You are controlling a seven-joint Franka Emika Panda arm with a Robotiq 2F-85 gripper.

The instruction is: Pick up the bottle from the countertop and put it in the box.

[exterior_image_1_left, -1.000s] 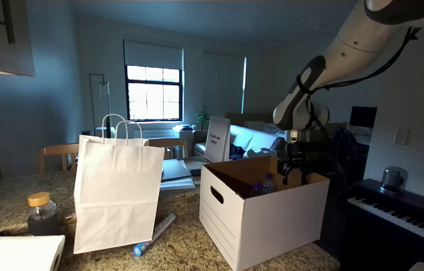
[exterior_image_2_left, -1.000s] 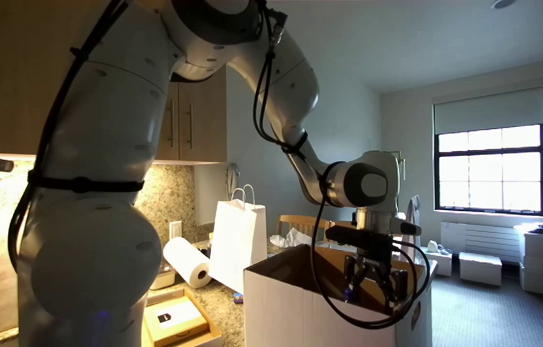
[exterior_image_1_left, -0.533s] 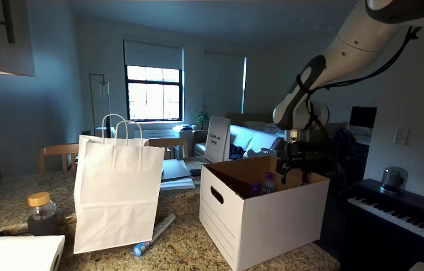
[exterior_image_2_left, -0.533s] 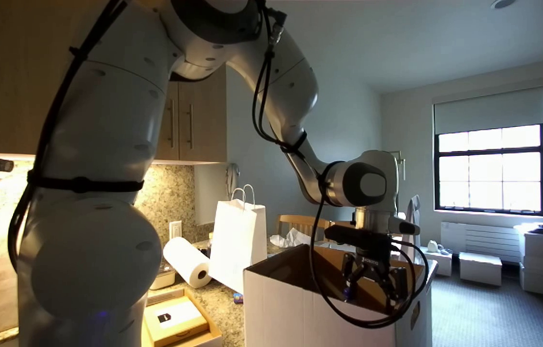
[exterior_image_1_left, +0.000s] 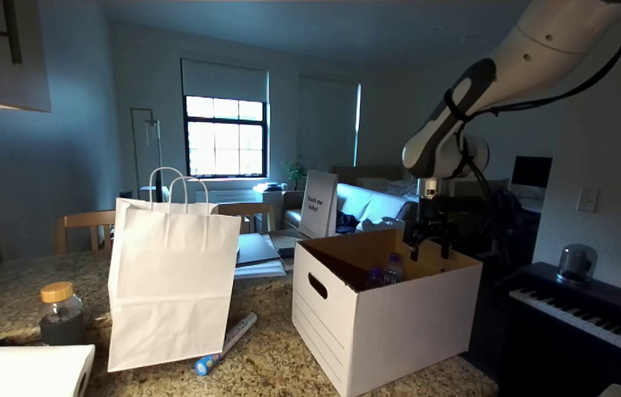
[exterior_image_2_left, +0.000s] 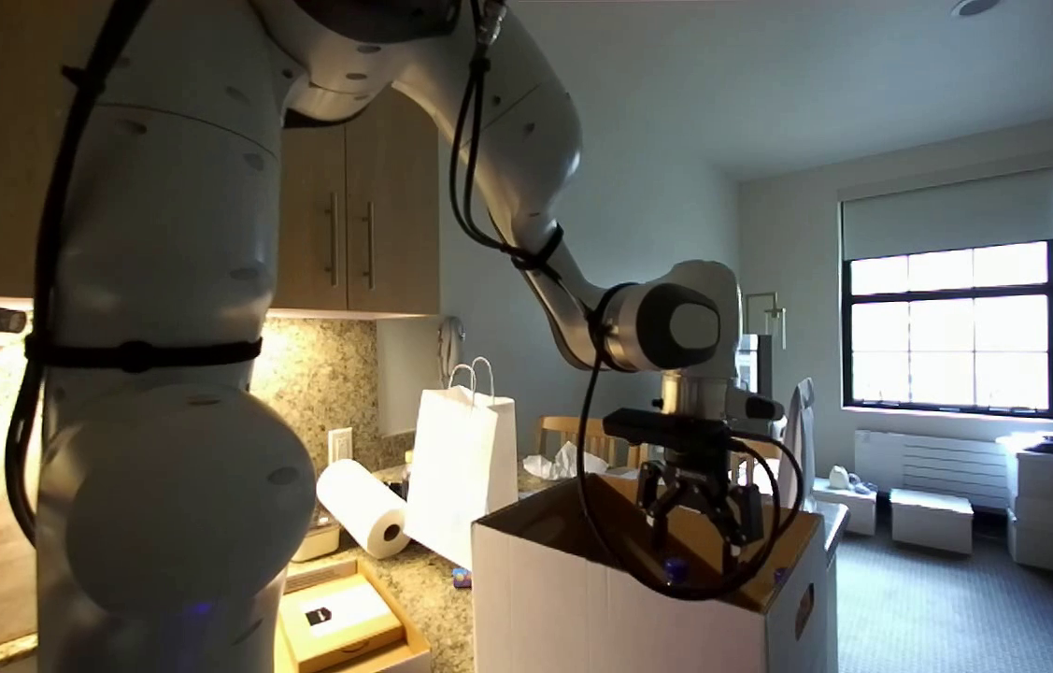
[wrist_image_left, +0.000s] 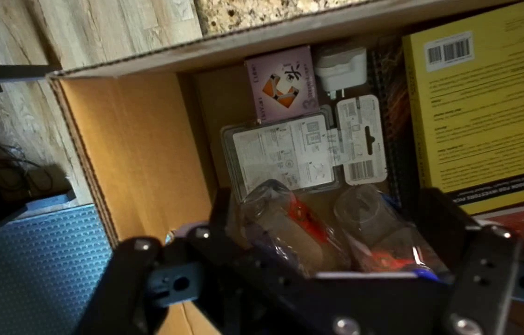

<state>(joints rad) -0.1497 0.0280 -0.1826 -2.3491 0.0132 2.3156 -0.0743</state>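
The white box (exterior_image_1_left: 409, 331) stands on the speckled countertop (exterior_image_1_left: 271, 358); it also shows in an exterior view (exterior_image_2_left: 619, 608). Clear bottles with blue-purple caps are inside the box, one here (exterior_image_1_left: 393, 270) and one beside it (exterior_image_1_left: 374, 277). In the wrist view two clear bottles with red labels, a left one (wrist_image_left: 308, 223) and a right one (wrist_image_left: 378, 228), lie tilted between and below the fingers. My gripper (exterior_image_1_left: 430, 255) points down over the box opening, also in an exterior view (exterior_image_2_left: 694, 551). Its fingers (wrist_image_left: 327, 204) are apart and hold nothing. The bottles' lower parts are hidden by the gripper.
The box also holds a yellow book (wrist_image_left: 485, 111), a purple package (wrist_image_left: 282, 83), a white plug (wrist_image_left: 341, 70) and a blister pack (wrist_image_left: 285, 153). A white paper bag (exterior_image_1_left: 175, 286), a blue-ended tube (exterior_image_1_left: 227, 342) and a jar (exterior_image_1_left: 62, 314) stand or lie on the counter.
My gripper has risen a little, its fingertips now near the box rim, and has shifted slightly sideways. It stays open. The bottles in the box have not visibly moved.
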